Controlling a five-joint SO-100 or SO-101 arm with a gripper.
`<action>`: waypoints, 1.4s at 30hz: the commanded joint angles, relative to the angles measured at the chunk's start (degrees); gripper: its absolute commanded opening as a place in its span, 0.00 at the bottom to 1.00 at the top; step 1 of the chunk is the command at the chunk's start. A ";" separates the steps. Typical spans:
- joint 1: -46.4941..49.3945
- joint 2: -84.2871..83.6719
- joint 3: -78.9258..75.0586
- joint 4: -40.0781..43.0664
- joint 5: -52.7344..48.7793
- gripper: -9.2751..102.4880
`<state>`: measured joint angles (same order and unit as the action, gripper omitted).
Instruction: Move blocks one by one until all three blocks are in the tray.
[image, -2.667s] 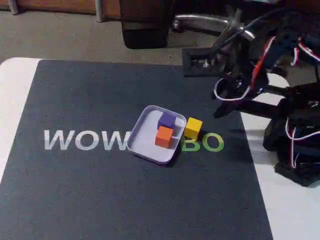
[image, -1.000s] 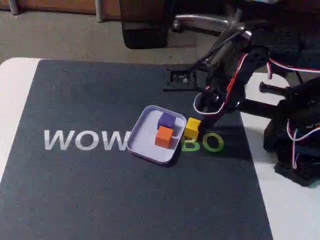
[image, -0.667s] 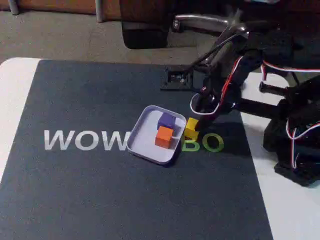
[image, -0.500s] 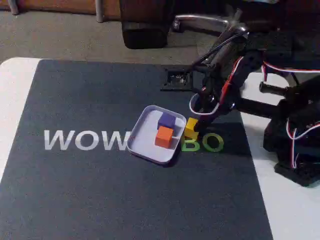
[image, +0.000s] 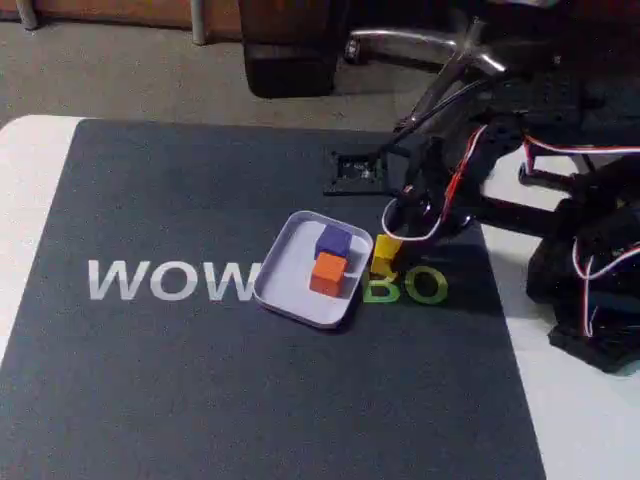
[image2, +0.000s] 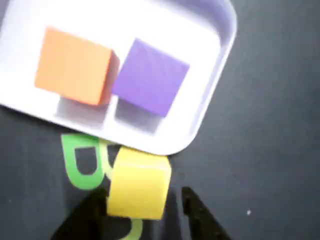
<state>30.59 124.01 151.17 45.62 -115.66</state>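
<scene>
The pale tray (image: 285, 285) (image2: 210, 95) lies mid-mat and holds the orange block (image: 328, 272) (image2: 75, 65) and the purple block (image: 333, 241) (image2: 150, 77) side by side. The yellow block (image: 384, 254) (image2: 139, 182) sits on the mat just outside the tray's rim, to its right in the fixed view. My gripper (image: 392, 238) (image2: 142, 195) is lowered over the yellow block and open. In the wrist view one dark finger (image2: 85, 217) stands on each side of the block, with a gap showing at the right finger (image2: 200, 215).
A dark mat (image: 200, 380) with the letters WOW and green BO (image: 420, 288) covers the white table (image: 30, 170). A small black square part (image: 352, 170), the wrist camera, is mounted on the arm. The arm's base (image: 595, 290) stands at the right edge.
The arm has swung in from the back right and come down, bringing the open gripper over the yellow block. The blocks and tray have not moved.
</scene>
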 joint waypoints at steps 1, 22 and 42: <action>0.09 -0.18 0.18 -0.79 -0.26 0.21; 0.00 -5.01 -0.35 -5.80 -0.35 0.08; -11.16 12.48 0.44 -10.46 16.35 0.03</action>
<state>20.92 135.79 151.88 37.88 -100.81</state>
